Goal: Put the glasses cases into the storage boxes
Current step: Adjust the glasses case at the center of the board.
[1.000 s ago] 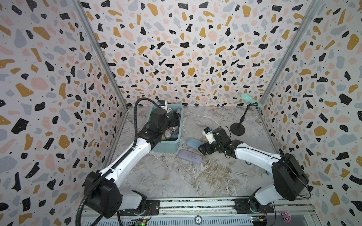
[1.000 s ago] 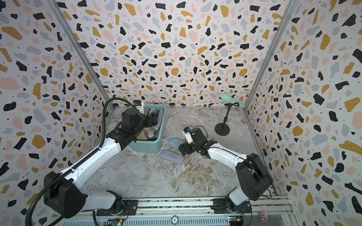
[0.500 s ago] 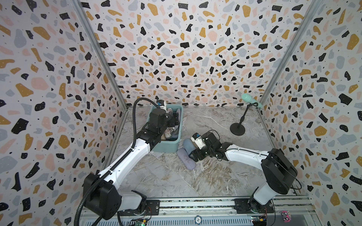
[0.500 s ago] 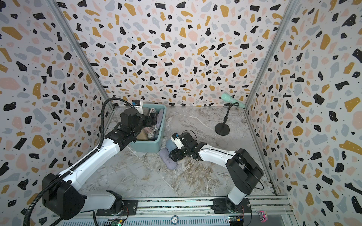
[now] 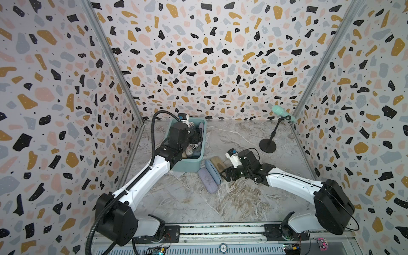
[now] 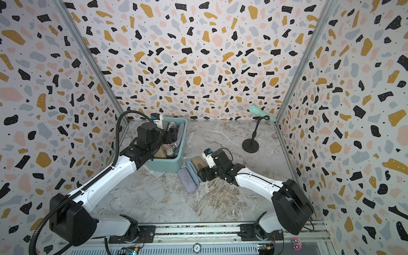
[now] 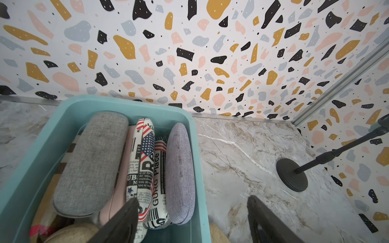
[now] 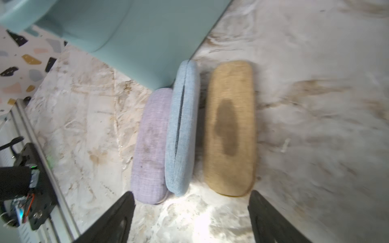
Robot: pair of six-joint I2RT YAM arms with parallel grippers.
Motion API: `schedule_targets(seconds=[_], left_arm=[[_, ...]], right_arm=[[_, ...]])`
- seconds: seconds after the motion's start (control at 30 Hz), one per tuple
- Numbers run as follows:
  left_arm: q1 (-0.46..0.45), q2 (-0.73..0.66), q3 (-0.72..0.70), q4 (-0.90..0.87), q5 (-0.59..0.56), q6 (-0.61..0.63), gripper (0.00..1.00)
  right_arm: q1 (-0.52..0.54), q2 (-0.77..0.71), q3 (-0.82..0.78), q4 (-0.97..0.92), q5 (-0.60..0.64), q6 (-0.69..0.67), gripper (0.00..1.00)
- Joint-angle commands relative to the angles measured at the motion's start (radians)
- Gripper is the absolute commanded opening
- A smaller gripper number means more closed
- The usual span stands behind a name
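Note:
The teal storage box [image 5: 187,164] [image 6: 164,165] stands at the back left, holding several glasses cases: a grey [image 7: 90,164], a flag newsprint [image 7: 141,164] and a lavender one [image 7: 180,172] among them. My left gripper [image 7: 191,202] [image 5: 197,136] hangs open astride the box's right wall, holding nothing. On the floor against the box's front corner lie a lavender case [image 8: 150,145] [image 5: 207,180], a light blue case [image 8: 181,130] [image 5: 213,171] on its edge, and a tan case [image 8: 230,130] [image 5: 218,163], side by side. My right gripper [image 8: 190,195] [image 5: 227,174] stands open just short of their near ends.
A mint microphone [image 5: 281,111] on a black stand [image 5: 267,145] is at the back right. Patterned walls close in three sides. A metal rail [image 5: 220,231] runs along the front edge.
My right gripper swept left to the floor cases, then drew back right; the cases now lie packed together by the box and the tan one shows. The left arm barely moved.

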Motion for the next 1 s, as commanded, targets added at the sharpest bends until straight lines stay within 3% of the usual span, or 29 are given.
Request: schedule_targets(seconds=[0.0,0.2,0.4,0.53,0.7,0.8,0.97], left_arm=[[-0.039,0.027,0.037,-0.015,0.033,-0.001,0.79],[-0.221,0.001,0.077,-0.137,-0.212,-0.011,0.79],[-0.471,-0.143,-0.132,-0.114,-0.426,-0.27,0.75],[-0.636,-0.148,-0.303,-0.089,-0.539,-0.533,0.75],[-0.702,-0.137,-0.471,-0.035,-0.578,-0.728,0.82],[-0.7,-0.111,-0.473,-0.079,-0.608,-0.716,0.91],[-0.699,-0.039,-0.451,-0.075,-0.568,-0.693,0.94]], right_arm=[[-0.045,-0.074,-0.058,-0.022,0.059,0.055,0.86],[-0.09,-0.192,-0.157,0.008,0.131,0.102,0.86],[-0.121,-0.237,-0.214,0.041,0.137,0.112,0.86],[-0.129,-0.239,-0.23,0.066,0.127,0.118,0.87],[-0.131,-0.253,-0.264,0.092,0.102,0.119,0.87],[-0.131,-0.256,-0.27,0.081,0.082,0.101,0.88],[-0.13,-0.273,-0.29,0.09,0.077,0.091,0.94]])
